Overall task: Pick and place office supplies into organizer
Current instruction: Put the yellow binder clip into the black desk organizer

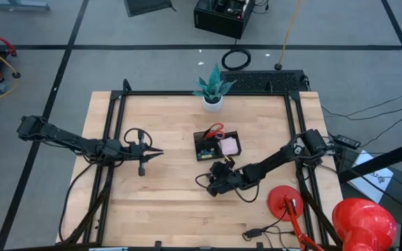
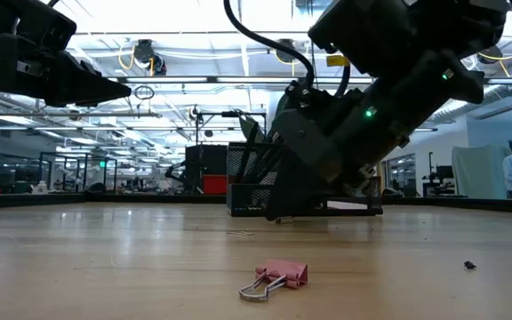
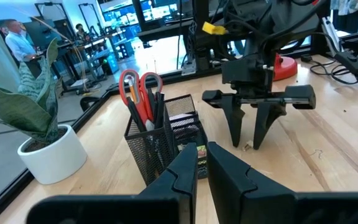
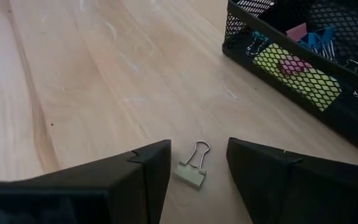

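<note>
The right end effector (image 1: 217, 186) hangs low over the wooden tabletop (image 1: 159, 125), just in front of the black mesh organizer (image 1: 216, 145), with its two fingers (image 4: 135, 174) spread apart and nothing between them but air. Directly below that gap one pale binder clip (image 4: 190, 169) lies flat on the tabletop, its wire loop pointing toward the organizer and neither finger touching it. A second binder clip, pink (image 2: 276, 276), lies alone on the wood nearer the low camera, well apart from the organizer. One pair of red-handled scissors (image 3: 140, 93) stands upright in the organizer's tall cup; a pink sticky-note pad (image 1: 228, 146) and several small blue clips (image 4: 319, 38) sit in its low compartments. The left end effector (image 1: 152, 153) waits well to the left, fingers (image 3: 179, 180) nearly together and empty. One white plant pot (image 1: 213, 102) stands behind the organizer
</note>
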`<state>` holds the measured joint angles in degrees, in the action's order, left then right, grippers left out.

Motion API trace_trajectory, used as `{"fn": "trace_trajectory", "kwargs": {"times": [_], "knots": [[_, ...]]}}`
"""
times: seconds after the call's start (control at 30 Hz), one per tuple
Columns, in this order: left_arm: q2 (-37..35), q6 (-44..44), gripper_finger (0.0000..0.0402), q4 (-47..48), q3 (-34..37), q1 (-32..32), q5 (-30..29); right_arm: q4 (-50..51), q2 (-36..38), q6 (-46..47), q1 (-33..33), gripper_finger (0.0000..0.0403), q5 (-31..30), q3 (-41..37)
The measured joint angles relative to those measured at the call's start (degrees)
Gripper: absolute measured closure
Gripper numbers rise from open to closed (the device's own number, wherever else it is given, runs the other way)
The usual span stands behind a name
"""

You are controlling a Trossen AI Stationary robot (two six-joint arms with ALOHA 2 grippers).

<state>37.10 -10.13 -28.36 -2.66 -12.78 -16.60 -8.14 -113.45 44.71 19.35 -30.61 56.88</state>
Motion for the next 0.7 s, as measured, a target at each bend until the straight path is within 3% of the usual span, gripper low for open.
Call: {"fn": "trace_trajectory", "kwargs": {"times": [0.7], "knots": [[0.0,0.1,0.036,-0.1,0.0,0.0,0.0,8.4,-0.1,3.0,1.0,0.0257,5.4,-0.1]]}}
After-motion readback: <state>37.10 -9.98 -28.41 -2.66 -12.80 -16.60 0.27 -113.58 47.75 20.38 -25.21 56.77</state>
